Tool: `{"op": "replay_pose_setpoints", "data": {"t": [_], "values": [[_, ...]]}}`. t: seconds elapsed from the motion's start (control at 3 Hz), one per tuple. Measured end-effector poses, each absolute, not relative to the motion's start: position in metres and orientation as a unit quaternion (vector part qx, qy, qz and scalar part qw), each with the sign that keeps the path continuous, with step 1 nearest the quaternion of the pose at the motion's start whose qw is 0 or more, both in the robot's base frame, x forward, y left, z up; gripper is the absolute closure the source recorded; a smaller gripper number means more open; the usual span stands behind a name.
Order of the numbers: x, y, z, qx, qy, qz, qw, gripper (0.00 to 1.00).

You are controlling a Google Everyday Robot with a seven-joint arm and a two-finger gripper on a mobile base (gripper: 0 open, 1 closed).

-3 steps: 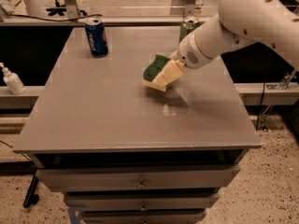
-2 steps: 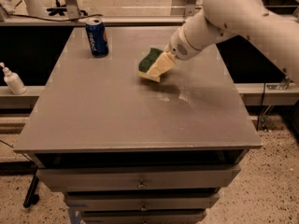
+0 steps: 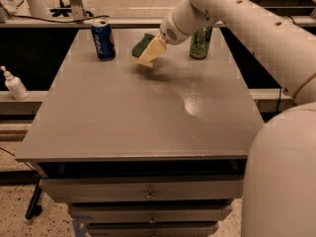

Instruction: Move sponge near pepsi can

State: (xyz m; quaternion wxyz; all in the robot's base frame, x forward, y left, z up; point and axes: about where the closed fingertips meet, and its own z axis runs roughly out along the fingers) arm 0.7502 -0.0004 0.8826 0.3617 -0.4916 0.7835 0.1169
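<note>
Gripper [image 3: 149, 54] clasping sponge [image 3: 141, 44], far centre; bare table [image 3: 148, 132] left toward pepsi can [image 3: 103, 39]; green can [image 3: 201, 42] obstructs right.
</note>
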Motion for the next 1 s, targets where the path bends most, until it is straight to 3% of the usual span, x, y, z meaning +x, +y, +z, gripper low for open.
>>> {"op": "replay_pose_setpoints", "data": {"t": [0.67, 1.0], "values": [[0.771, 0.049, 0.882, -0.504, 0.769, 0.143, 0.367, 1.00], [0.773, 0.064, 0.878, -0.507, 0.765, 0.156, 0.364, 0.84]]}}
